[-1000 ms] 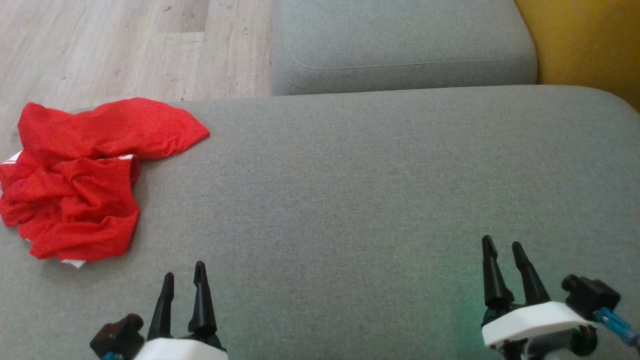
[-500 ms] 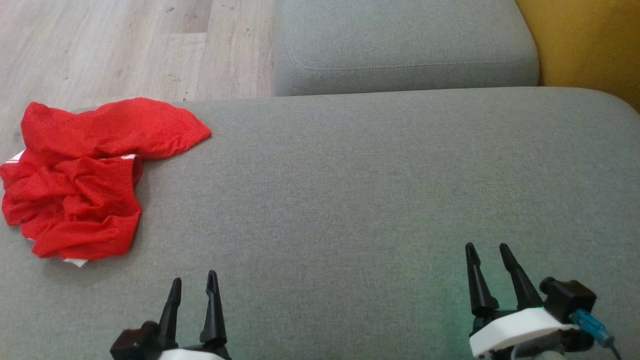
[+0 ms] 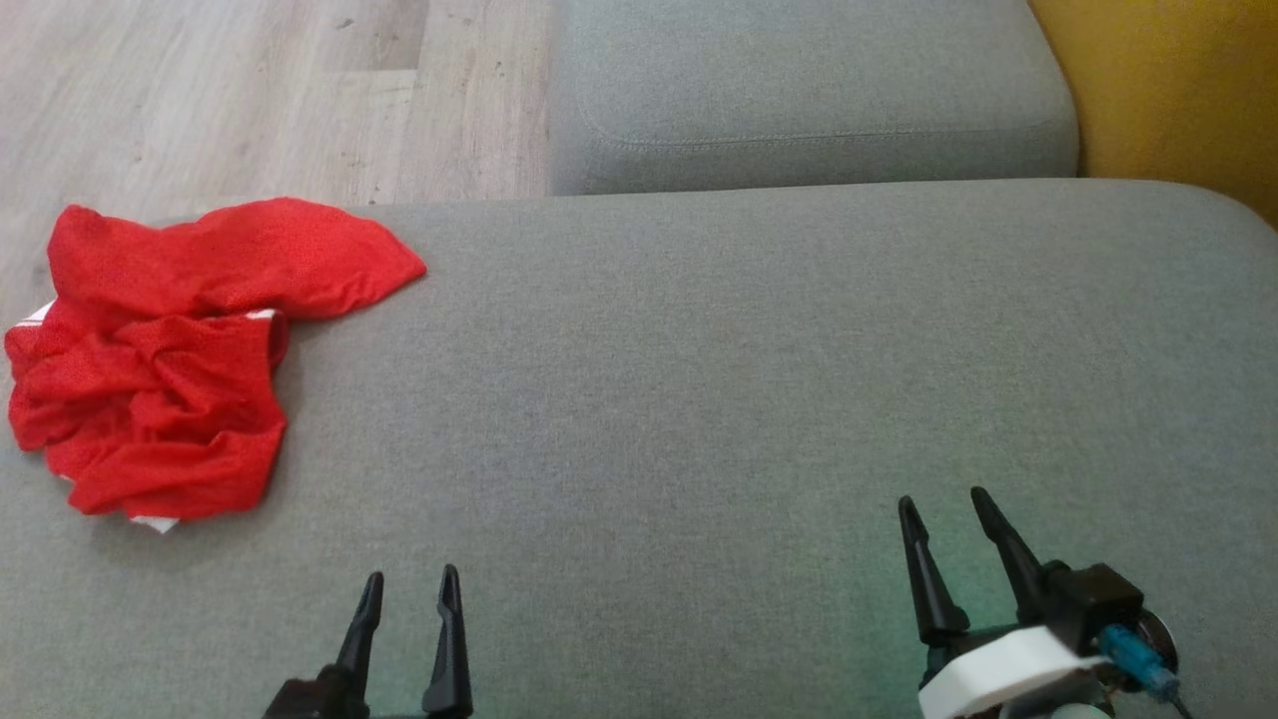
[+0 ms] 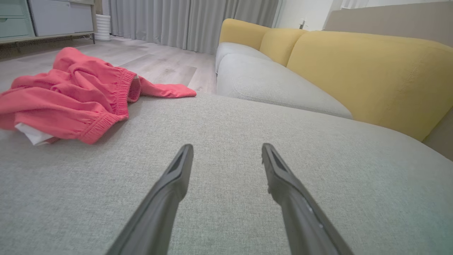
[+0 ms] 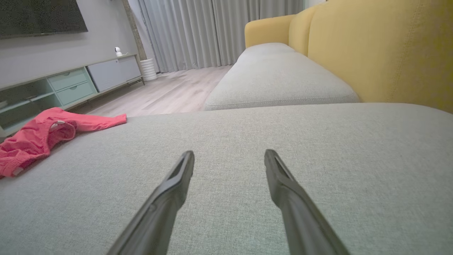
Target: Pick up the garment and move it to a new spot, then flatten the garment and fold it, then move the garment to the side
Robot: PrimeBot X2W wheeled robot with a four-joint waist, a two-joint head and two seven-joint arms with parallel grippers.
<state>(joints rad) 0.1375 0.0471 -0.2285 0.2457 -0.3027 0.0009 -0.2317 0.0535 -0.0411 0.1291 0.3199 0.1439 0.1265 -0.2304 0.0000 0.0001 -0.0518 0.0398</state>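
Note:
A crumpled red garment (image 3: 170, 350) with a bit of white trim lies bunched at the far left edge of the grey sofa cushion (image 3: 699, 399). The left wrist view shows the garment (image 4: 74, 95) ahead and to the left, elastic waistband facing me; in the right wrist view the garment (image 5: 39, 138) lies far off at the left. My left gripper (image 3: 411, 585) (image 4: 226, 147) is open low over the cushion, well right of and nearer than the cloth. My right gripper (image 3: 944, 502) (image 5: 229, 153) is open at the lower right, empty.
A second grey seat cushion (image 3: 799, 90) adjoins at the back, with a yellow backrest (image 3: 1168, 90) on the right. Wooden floor (image 3: 250, 90) lies beyond the cushion's left rear edge. A low TV cabinet (image 5: 70, 85) and curtains (image 5: 212, 32) stand across the room.
Both grippers have drawn back toward the bottom edge of the head view, the right one also shifting left. The garment has not moved; both grippers stay open.

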